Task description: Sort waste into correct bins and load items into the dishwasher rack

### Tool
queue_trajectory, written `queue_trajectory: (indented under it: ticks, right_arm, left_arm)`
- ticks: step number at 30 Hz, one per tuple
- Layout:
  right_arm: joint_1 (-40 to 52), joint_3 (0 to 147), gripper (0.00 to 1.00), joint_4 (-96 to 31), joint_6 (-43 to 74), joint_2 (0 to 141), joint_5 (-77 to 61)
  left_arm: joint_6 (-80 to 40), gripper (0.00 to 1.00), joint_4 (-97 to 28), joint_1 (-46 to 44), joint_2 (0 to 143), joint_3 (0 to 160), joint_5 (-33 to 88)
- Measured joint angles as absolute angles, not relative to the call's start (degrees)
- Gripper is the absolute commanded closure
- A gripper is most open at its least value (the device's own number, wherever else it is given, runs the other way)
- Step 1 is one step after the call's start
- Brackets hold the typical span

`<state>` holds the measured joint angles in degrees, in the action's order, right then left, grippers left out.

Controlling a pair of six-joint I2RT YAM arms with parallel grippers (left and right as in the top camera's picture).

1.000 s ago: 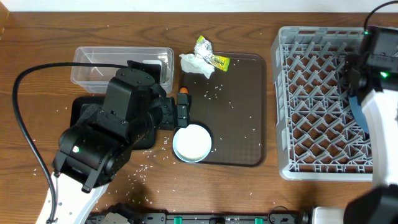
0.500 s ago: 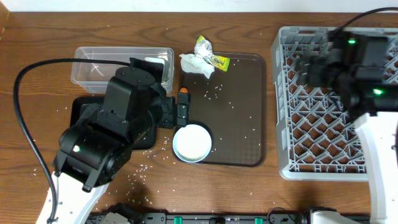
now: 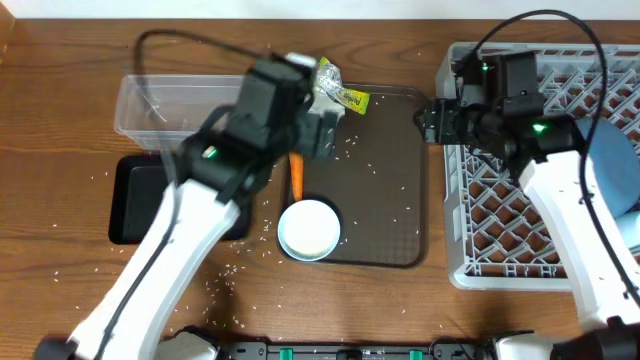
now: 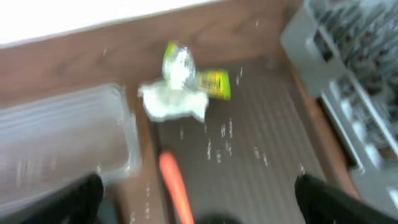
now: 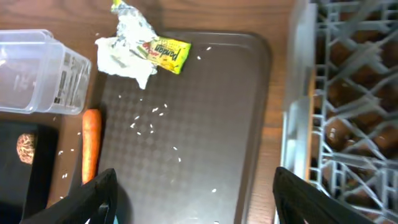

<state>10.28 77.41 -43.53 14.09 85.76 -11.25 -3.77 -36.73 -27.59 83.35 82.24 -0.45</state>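
Observation:
The crumpled white tissue (image 5: 123,55) and yellow-green wrapper (image 5: 163,53) lie at the brown tray's far left corner. The orange carrot (image 3: 296,176) lies on the tray's left edge, also in the right wrist view (image 5: 91,153). The brown lump (image 5: 26,148) sits in the black tray (image 3: 132,200). The clear tub (image 3: 150,104) is behind it. The white bowl (image 3: 309,229) stands on the tray's front. My left gripper (image 3: 322,128) hovers open over the tissue (image 4: 171,103). My right gripper (image 3: 428,122) is open over the tray's right edge, beside the grey rack (image 3: 520,170).
The brown serving tray (image 3: 385,190) carries loose rice grains, and more rice is scattered on the wooden table in front of the black tray. A blue plate (image 3: 612,168) stands in the rack's right side. The left arm's cable arcs over the tub.
My left arm has swung from the black tray up and right over the tissue, uncovering the carrot. My right arm has moved left from the rack to the tray's right edge.

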Motion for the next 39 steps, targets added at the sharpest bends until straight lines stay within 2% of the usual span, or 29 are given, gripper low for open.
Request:
queue_trajectory:
  ticks: [5,9,16,21,27,32,39]
  right_arm:
    - [7.88,77.41,0.18,-48.45,14.96,77.69,-10.2]
    - [6.94,77.58,0.17,-53.45,15.03,70.24,-9.54]
    - [6.76,77.62,0.16,-59.22,15.05,66.89,-8.47]
    - [6.74,77.62,0.16,-60.66,15.05,67.53,-8.12]
    - [6.74,77.62,0.16,-60.8,15.05,68.23,-8.08]
    - [6.74,77.62,0.16,-60.82,15.05,68.75,-8.05]
    - [6.74,77.62,0.16,-60.82,15.03,68.86,-8.05]
  left_arm:
    - [1.26,0.0,-21.78,-27.49,94.41,82.19,-0.89]
    - [4.58,0.09,-8.54,-27.49,104.47,82.15,-1.23]
    - [8.73,0.12,4.95,-27.46,119.44,82.11,-1.72]
    - [9.3,0.36,12.16,-27.31,126.13,81.97,-1.74]
    - [9.8,0.73,10.79,-27.16,128.4,81.97,-1.76]
    - [8.27,0.79,4.43,-27.16,128.35,82.17,-1.72]
    - [2.39,0.81,-8.73,-27.05,125.43,83.35,1.41]
